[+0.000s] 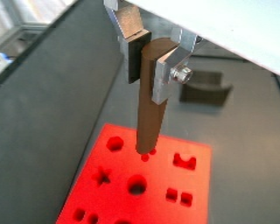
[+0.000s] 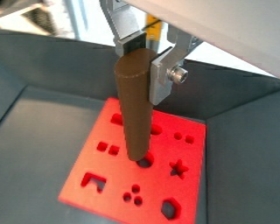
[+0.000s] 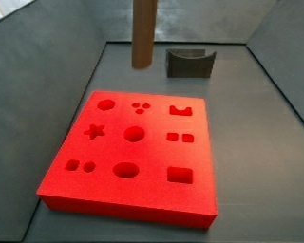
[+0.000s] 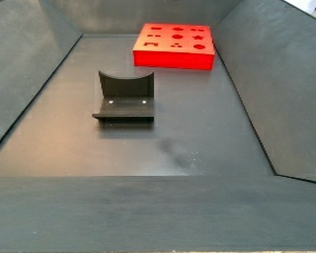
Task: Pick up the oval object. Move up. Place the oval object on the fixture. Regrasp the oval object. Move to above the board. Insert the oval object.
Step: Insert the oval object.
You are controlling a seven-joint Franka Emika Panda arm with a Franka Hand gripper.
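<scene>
My gripper (image 1: 149, 70) is shut on the top of the oval object (image 1: 150, 114), a slim brown peg that hangs upright from the jaws; both wrist views show this (image 2: 143, 63). The peg's (image 2: 136, 114) lower end hovers over the red board (image 2: 195, 188), near one of its holes. In a side view the peg (image 3: 143, 33) hangs down from the top edge above the board's (image 3: 148, 157) far end, and the gripper itself is out of that frame. The dark fixture (image 3: 189, 63) stands empty beyond the board (image 1: 113, 140). It also shows in a wrist view (image 1: 206, 87).
The board (image 4: 174, 57) and the fixture (image 4: 125, 102) stand on a dark grey floor enclosed by sloping dark walls. The board carries star, round, square and oval holes. The gripper and peg are out of this side view.
</scene>
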